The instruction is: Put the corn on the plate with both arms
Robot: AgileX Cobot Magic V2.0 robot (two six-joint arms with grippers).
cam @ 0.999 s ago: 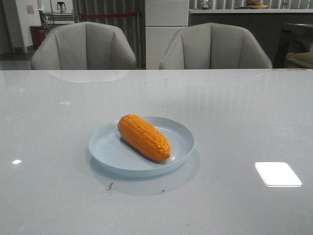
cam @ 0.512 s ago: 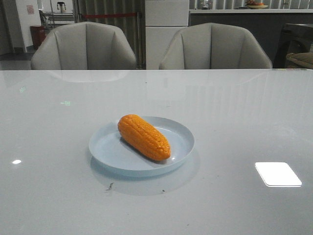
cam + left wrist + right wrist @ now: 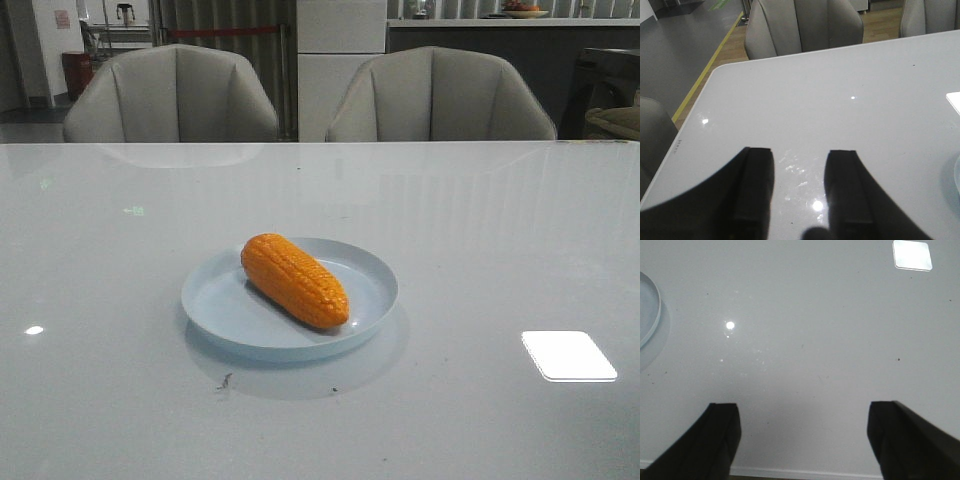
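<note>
The orange corn [image 3: 294, 280] lies slantwise on the pale blue plate [image 3: 365, 310] in the middle of the table in the front view. Neither arm shows in the front view. My left gripper [image 3: 799, 156] is open and empty over bare table near the table's left edge; a sliver of the plate's rim [image 3: 957, 176] shows in its view. My right gripper [image 3: 803, 411] is wide open and empty over bare table near the front edge; the plate's rim [image 3: 651, 320] shows in its view, apart from the fingers.
Two grey chairs [image 3: 172, 95] [image 3: 438, 98] stand behind the table's far edge. A flat white panel [image 3: 567, 355] lies on the table at the right. The table's left edge and corner [image 3: 715, 72] show in the left wrist view.
</note>
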